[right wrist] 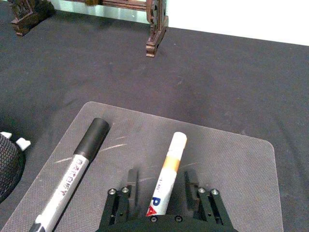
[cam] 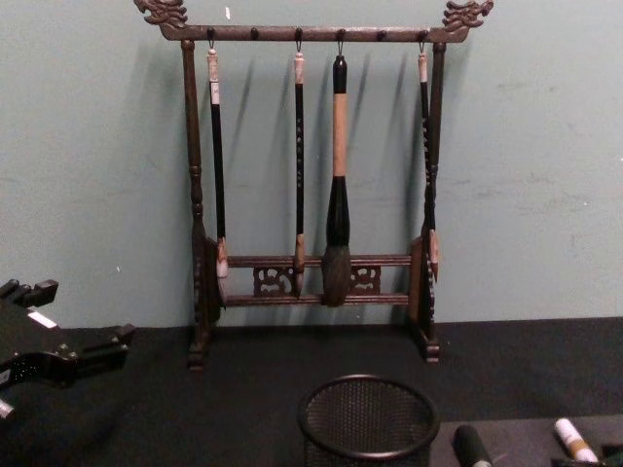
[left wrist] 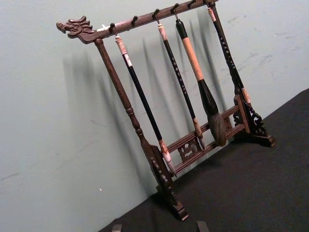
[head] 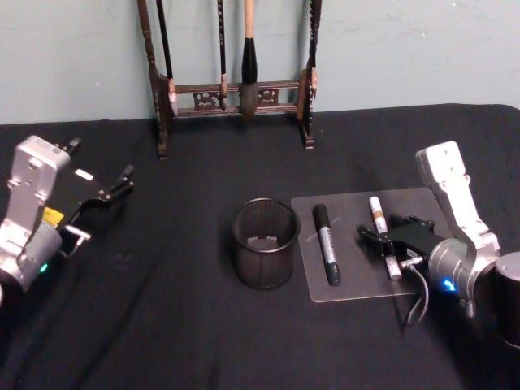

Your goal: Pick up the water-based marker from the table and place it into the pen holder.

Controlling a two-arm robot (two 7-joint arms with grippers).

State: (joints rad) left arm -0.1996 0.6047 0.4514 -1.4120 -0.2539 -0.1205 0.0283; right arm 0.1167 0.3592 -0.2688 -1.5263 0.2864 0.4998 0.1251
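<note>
- Right wrist view: the right gripper (right wrist: 161,172) sits low over a clear mat (right wrist: 241,164). Its black fingers (right wrist: 130,179) are spread wide, one on each side of the water-based marker (right wrist: 170,159), with a gap on both sides. It looks lined up for a grasp that has not yet closed.
- The marker lies flat on the mat. It is white with an orange band, and its label shows a large blue "P" beside a red patch. The rest is hidden under the gripper.
- A thicker grey marker (right wrist: 77,169) with a black cap lies alongside, apart. Dark print runs along its barrel, but I cannot read it with certainty.
- The pen holder (head: 264,244), a black mesh cup, stands upright on the black cloth just beside the mat, mouth open upward, so the carry should be short.
- The left gripper (head: 106,203) is parked well apart at the table's left, open and holding nothing, facing the wooden brush rack (cam: 311,282).
</note>
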